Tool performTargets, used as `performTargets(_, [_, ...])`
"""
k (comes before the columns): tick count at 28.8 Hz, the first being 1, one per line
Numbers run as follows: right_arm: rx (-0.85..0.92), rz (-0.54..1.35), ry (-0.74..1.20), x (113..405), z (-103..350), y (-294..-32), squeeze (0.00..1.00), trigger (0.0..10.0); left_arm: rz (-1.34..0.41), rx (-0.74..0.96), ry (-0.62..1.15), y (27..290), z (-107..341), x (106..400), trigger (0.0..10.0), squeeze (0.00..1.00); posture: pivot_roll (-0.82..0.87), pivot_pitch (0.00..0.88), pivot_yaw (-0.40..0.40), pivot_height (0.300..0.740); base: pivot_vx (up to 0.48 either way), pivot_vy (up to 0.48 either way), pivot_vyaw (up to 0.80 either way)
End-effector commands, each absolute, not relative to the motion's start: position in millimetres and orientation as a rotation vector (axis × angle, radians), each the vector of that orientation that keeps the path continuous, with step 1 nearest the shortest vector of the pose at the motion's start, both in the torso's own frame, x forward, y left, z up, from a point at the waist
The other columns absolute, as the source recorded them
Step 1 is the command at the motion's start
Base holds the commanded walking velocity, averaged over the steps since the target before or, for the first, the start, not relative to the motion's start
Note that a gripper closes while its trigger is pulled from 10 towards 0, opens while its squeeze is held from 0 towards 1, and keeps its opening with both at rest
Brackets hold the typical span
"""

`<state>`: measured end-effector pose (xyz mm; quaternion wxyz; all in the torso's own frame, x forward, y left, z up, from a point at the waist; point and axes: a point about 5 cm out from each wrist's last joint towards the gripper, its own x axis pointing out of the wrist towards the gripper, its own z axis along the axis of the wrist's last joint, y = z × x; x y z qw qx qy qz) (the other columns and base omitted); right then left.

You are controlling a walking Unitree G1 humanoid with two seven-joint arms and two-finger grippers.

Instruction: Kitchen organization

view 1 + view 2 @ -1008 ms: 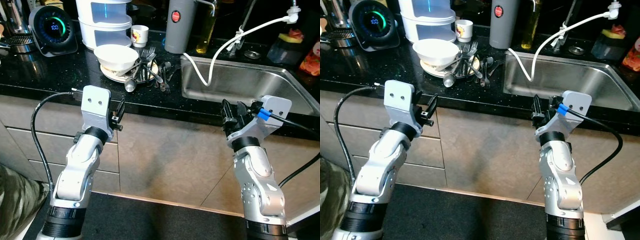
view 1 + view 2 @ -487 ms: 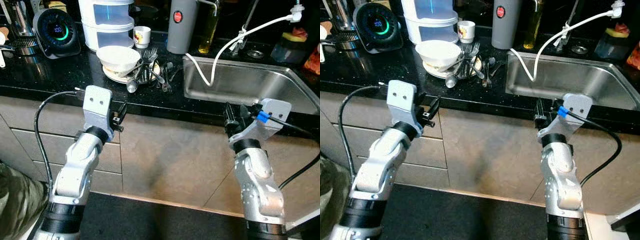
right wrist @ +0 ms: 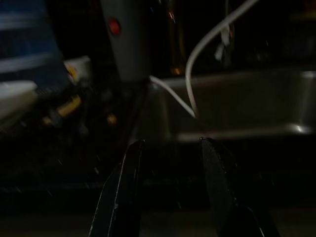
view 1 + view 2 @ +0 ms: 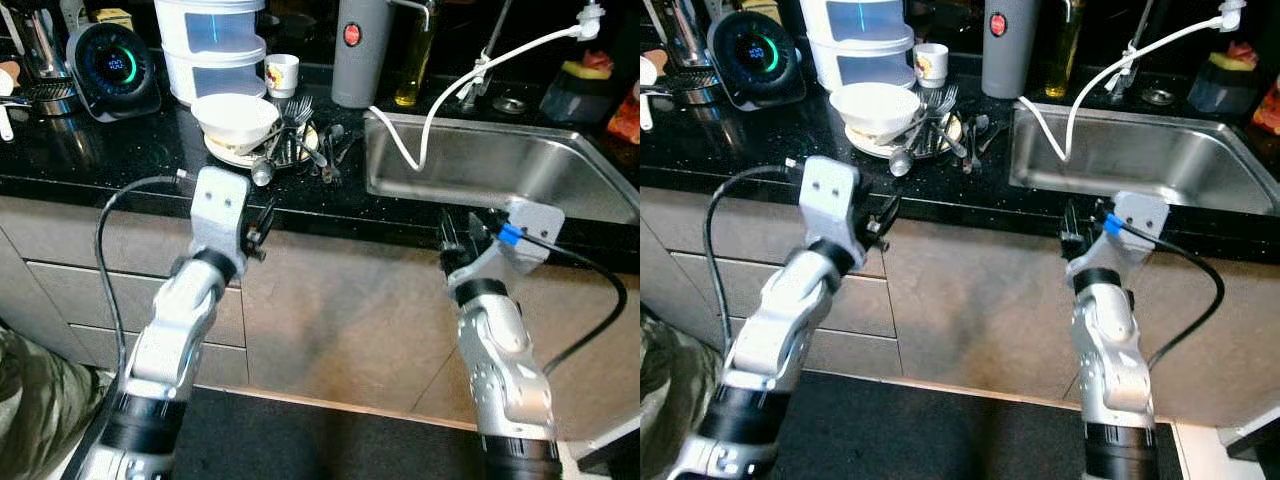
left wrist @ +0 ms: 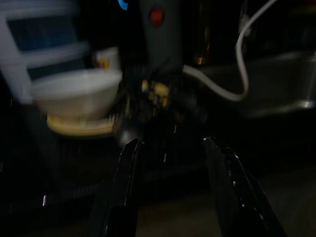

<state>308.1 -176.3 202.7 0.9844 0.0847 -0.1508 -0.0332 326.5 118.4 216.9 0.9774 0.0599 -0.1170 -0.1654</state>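
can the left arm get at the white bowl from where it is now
Probably yes. The left tool is open, raised at the counter edge, and the white bowl sits on a plate just beyond it. Nothing stands between them; the cutlery pile lies beside the bowl toward the sink.

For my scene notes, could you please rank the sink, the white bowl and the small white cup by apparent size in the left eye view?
1. Sink, by far the largest.
2. White bowl.
3. Small white cup, smallest; it stands farther back, which shrinks it slightly, but the order seems safe.
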Motion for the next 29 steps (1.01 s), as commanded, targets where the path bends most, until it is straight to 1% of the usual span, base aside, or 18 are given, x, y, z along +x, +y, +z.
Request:
performTargets(1, [0.162,-0.057,-0.303,310,203,-175,0.00,10.0,-0.327,0.110,-0.229,118,215,328,10.0,0.00,0.03,0.015,-0.037,0.740,0.000,0.000,0.00])
performTargets(7, [0.167,-0.028,-0.306,315,204,-163,0.00,10.0,-0.328,0.087,-0.216,116,213,327,10.0,0.00,0.04,0.004,-0.024,0.740,0.000,0.000,0.00])
performTargets(13, [0.168,-0.018,-0.302,318,203,-161,0.00,10.0,-0.338,0.083,-0.219,112,213,328,10.0,0.00,0.01,0.000,-0.036,0.740,0.000,0.000,0.00])
performTargets(16, [0.168,-0.021,-0.299,319,203,-164,0.00,10.0,-0.335,0.076,-0.217,108,212,330,10.0,0.00,0.01,0.000,-0.036,0.740,0.000,0.000,0.00])
performTargets(18, [0.200,-0.078,-0.270,319,196,-176,0.00,10.0,-0.318,0.068,-0.203,107,210,336,10.0,0.00,0.01,0.000,-0.027,0.740,0.000,0.000,0.00])
performTargets(20, [0.197,-0.113,-0.262,318,193,-181,0.00,10.0,-0.290,0.096,-0.181,114,207,340,10.0,0.00,0.00,0.000,-0.019,0.740,0.000,0.000,0.00])
performTargets(25, [0.188,-0.131,-0.266,316,193,-183,0.00,10.0,-0.227,0.102,-0.124,126,199,344,10.0,0.00,-0.02,0.000,-0.024,0.740,0.000,0.000,0.00])
performTargets(28, [0.177,-0.127,-0.268,316,194,-183,0.00,10.0,-0.218,0.082,-0.128,127,201,344,10.0,0.00,-0.03,0.000,-0.028,0.740,0.000,0.000,0.00])
performTargets(29, [0.178,-0.127,-0.268,316,194,-184,0.00,10.0,-0.214,0.076,-0.135,126,200,344,10.0,0.00,-0.03,0.000,-0.041,0.740,0.000,0.000,0.00])
